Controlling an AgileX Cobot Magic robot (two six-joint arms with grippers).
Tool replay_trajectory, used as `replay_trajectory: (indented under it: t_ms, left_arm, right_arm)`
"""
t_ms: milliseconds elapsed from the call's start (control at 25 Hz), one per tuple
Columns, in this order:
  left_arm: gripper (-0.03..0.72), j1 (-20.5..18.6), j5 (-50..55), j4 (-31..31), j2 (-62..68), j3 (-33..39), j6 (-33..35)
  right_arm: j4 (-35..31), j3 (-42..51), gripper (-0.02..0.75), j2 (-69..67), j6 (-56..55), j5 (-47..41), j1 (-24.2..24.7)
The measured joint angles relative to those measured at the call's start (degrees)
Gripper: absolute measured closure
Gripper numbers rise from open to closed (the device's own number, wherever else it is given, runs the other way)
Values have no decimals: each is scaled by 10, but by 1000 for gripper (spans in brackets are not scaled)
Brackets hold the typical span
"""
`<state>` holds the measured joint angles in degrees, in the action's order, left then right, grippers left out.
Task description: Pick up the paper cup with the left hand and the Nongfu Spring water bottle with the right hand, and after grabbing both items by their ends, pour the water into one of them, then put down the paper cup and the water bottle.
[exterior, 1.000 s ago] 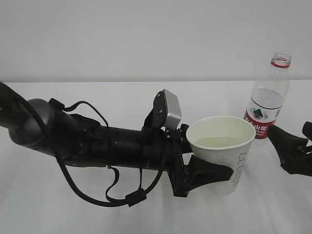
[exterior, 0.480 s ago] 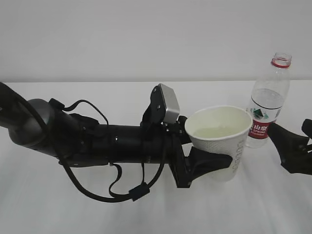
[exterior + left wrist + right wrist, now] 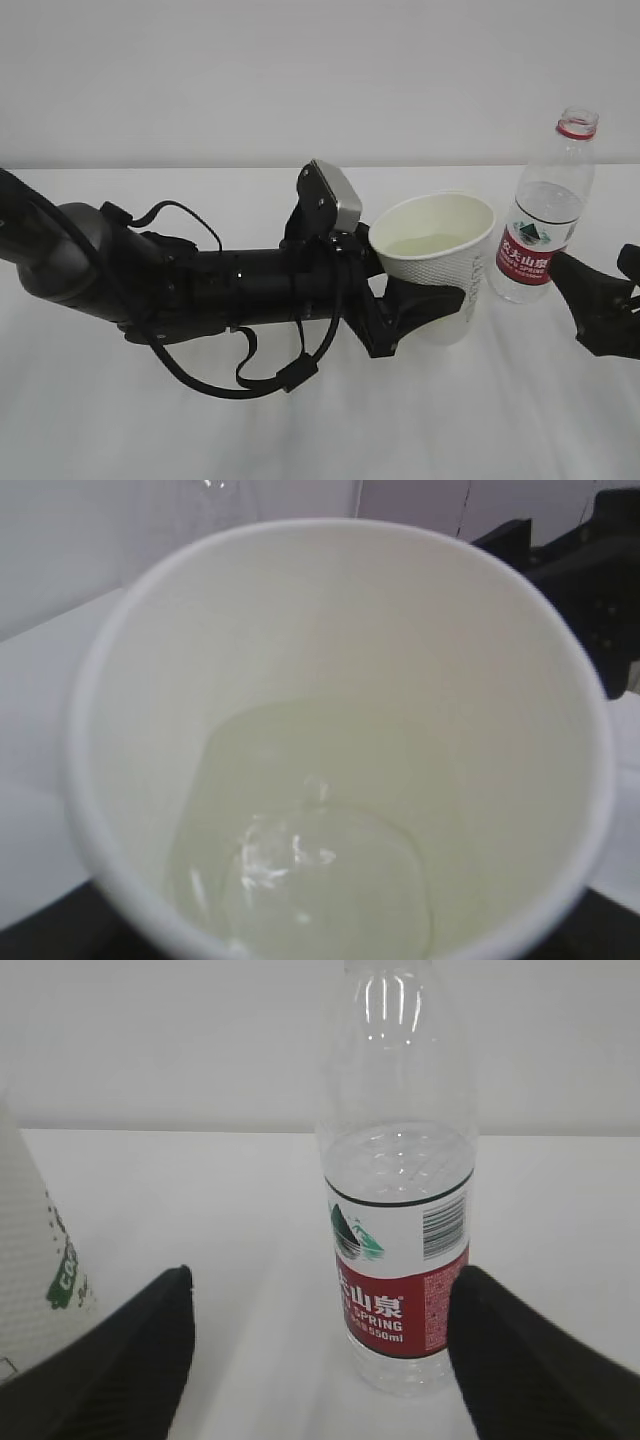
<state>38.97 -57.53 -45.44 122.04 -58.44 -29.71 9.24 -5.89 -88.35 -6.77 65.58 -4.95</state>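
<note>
Currently: one paper cup, mouth up, slightly tilted, water inside, clamped in my left end effector. One Nongfu Spring water bottle, upright on the tabletop, neck up, capless, standing free before my wide-open right end effector.

My left hand reaches in from the left along the table, its fingers around the paper cup, which has the water in it. The Nongfu Spring water bottle stands upright on the table just right of the cup. My right hand sits in front of the bottle, one finger on each side, apart from it.
</note>
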Motion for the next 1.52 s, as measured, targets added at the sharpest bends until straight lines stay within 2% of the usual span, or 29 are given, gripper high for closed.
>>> replay_trajectory:
  t_ms: [200,720,1080,1520]
  left_arm:
    - [181,0,27,23,0,0,33]
    - [183,-8,40,151,0,0,110]
    - [186,-62,42,163,0,0,114]
    - [187,-105,41,164,0,31,116]
  right_arm:
    - [0,0,147,0,0,0,0]
    - [0,0,148,0,0,0,0]
    - [0,0,148,0,0,0,0]
    - [0,0,148,0,0,1,0]
